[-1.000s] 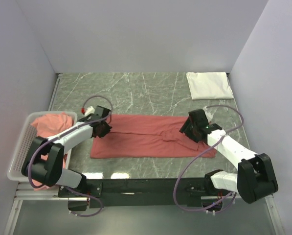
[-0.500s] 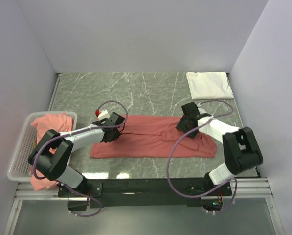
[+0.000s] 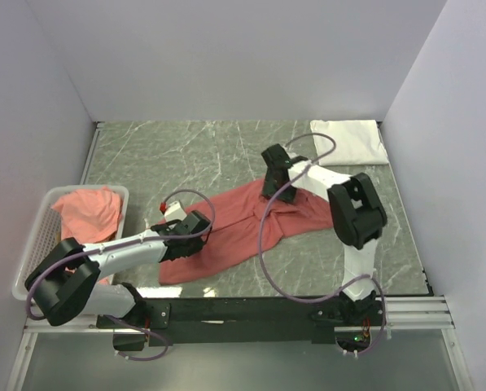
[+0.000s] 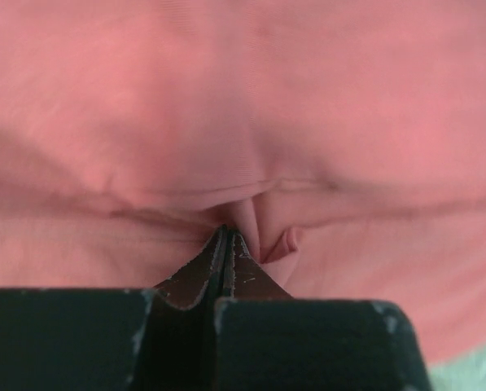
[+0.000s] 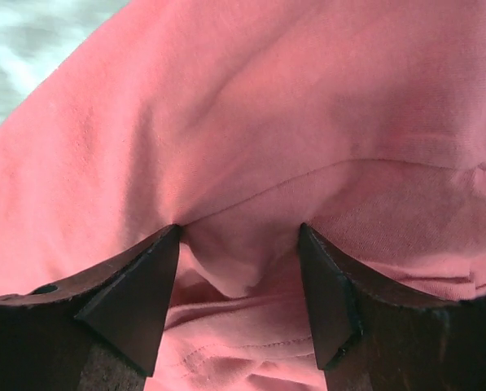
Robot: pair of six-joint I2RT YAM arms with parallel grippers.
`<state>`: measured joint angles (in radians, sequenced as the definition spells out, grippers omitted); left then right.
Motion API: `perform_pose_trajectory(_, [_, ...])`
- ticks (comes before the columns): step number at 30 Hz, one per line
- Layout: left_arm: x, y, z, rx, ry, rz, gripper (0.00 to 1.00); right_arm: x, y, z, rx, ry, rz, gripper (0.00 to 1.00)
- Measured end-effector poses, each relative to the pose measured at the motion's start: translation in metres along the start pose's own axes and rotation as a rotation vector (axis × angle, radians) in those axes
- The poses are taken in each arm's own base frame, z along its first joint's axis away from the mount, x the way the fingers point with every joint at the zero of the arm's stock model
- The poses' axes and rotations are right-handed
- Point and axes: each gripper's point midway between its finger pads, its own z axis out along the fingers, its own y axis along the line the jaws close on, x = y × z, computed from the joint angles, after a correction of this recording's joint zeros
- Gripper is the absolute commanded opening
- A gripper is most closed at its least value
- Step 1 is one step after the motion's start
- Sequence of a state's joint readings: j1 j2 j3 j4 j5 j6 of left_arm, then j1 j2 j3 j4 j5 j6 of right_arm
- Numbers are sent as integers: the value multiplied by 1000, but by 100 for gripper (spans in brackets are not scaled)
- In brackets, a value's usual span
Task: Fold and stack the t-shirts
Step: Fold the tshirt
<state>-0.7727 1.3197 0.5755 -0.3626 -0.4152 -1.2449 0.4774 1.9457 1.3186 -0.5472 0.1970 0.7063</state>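
The spread t-shirt (image 3: 226, 236) is plain salmon-coral, as is the crumpled t-shirt (image 3: 88, 208) in the white mesh basket (image 3: 31, 254). The folded t-shirt (image 3: 352, 140) is plain white. The desk (image 3: 186, 155) is grey-green marble with white veins. The left arm (image 3: 120, 244) and right arm (image 3: 320, 173) are white and black, with purple cables (image 3: 186, 193). The left gripper (image 4: 226, 236) and right gripper (image 5: 238, 236) are black.
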Motion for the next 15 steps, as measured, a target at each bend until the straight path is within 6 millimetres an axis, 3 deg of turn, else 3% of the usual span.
perform_pose_trajectory(11, [63,-18,-33,72,202,57,2,-57,91,32,-84,-37,-317,68])
perform_pose_trajectory(15, [66,-36,-43,110,233,69,9,-76,108,40,-113,-82,-426,75])
